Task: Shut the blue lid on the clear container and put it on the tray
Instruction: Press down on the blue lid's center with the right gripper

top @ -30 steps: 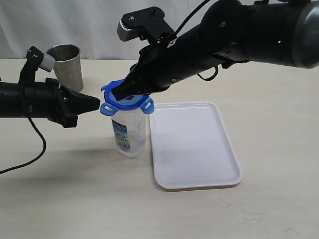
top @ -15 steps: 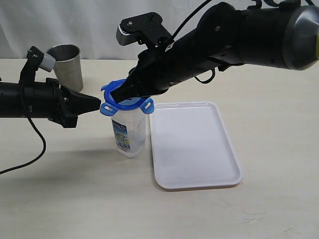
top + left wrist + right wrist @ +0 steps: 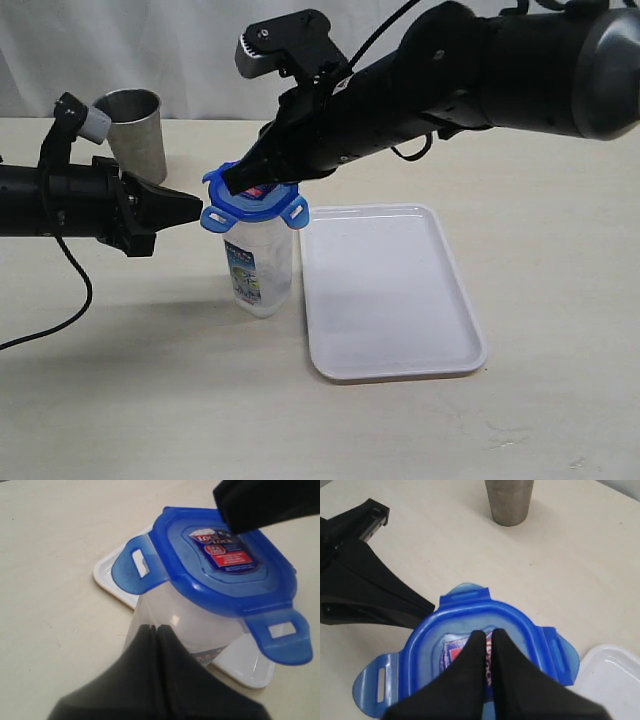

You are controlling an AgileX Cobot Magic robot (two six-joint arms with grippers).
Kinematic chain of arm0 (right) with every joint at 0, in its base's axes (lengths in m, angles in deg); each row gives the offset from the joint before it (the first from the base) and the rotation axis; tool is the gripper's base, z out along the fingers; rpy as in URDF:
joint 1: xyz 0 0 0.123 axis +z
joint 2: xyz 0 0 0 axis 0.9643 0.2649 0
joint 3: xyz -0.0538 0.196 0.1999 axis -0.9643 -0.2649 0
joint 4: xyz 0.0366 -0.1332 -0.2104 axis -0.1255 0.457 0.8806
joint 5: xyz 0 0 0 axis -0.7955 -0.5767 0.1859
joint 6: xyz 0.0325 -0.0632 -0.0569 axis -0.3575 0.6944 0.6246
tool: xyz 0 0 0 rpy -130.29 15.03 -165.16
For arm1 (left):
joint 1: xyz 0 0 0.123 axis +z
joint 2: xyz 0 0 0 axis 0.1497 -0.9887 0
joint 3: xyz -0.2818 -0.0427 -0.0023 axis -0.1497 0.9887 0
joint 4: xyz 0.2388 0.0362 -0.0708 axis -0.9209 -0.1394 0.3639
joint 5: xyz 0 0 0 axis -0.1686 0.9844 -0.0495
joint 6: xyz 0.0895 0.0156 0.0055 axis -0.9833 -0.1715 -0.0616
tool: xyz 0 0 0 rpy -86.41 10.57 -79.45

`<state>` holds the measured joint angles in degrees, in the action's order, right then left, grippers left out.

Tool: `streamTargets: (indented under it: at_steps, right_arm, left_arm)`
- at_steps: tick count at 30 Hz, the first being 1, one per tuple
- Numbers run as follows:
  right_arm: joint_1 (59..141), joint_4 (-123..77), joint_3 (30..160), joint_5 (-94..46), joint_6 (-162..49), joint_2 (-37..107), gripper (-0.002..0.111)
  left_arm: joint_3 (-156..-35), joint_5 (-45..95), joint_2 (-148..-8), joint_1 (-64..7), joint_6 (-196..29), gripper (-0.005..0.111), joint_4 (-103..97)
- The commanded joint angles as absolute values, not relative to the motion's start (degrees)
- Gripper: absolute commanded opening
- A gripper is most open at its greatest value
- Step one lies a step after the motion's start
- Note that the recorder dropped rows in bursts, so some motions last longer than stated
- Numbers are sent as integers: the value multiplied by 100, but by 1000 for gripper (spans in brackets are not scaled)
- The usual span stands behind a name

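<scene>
The clear container stands upright on the table just left of the tray. The blue lid sits on its mouth with its flaps sticking out sideways. My right gripper is shut and empty, its tips hovering just over the lid's sticker. In the right wrist view that gripper points down over the lid. My left gripper is shut and empty, its tip level with the lid's left flap. In the left wrist view it is close in front of the container wall, below the lid.
A steel tumbler cup stands at the back left, behind my left arm. The white tray lies flat with nothing on it, its left edge right beside the container. Bare tabletop lies in front of the container.
My right gripper's tips have shifted slightly over the lid, uncovering its sticker. The left gripper, the container and the tray have not moved.
</scene>
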<state>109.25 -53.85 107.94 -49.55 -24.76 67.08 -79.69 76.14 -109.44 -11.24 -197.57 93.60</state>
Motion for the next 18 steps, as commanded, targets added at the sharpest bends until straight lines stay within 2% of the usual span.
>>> streamTargets:
  at_steps: [1, 18]
  right_arm:
    - [10926, -5355, 10800, -5106, -2464, 6877, 5]
    - [10942, -5355, 10695, -4965, -2452, 6743, 5]
  left_arm:
    - [-8005, 7707, -10956, -1134, -19934, 0, 9385]
    - [-8005, 7707, -10956, -1134, -19934, 0, 9439]
